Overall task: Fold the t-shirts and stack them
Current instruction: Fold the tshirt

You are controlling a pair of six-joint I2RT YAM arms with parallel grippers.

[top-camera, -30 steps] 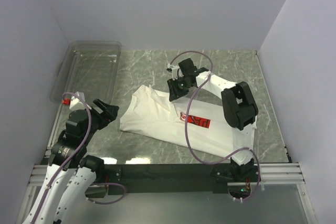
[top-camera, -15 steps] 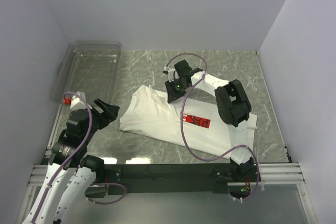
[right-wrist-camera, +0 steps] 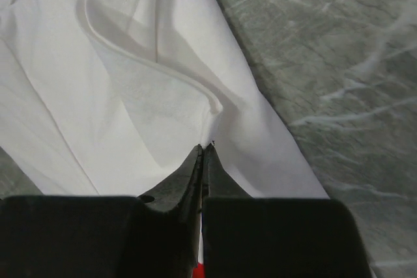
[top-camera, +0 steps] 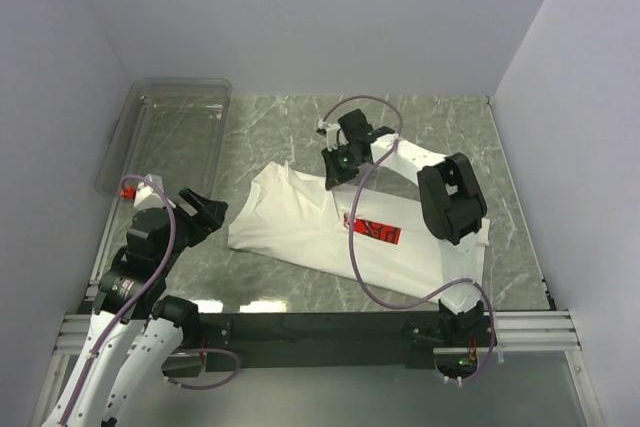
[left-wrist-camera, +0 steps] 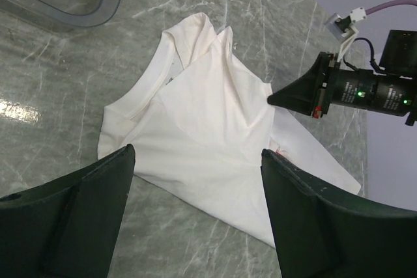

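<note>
We see bright, even overhead light, with white glare patches on the glossy grey marbled tabletop. Soft shadows mark folds in the white cotton t-shirt.

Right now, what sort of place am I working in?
Probably a lab robot cell: bare white walls box in a marble-look table holding a t-shirt and clear bin, with a left arm and right arm bolted to a metal rail.

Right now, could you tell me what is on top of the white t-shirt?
The right claw, shut on a pinch of the t-shirt, and a purple cable crossing above it. The cable partly hides the red print; cloth beneath the right arm is covered.
</note>
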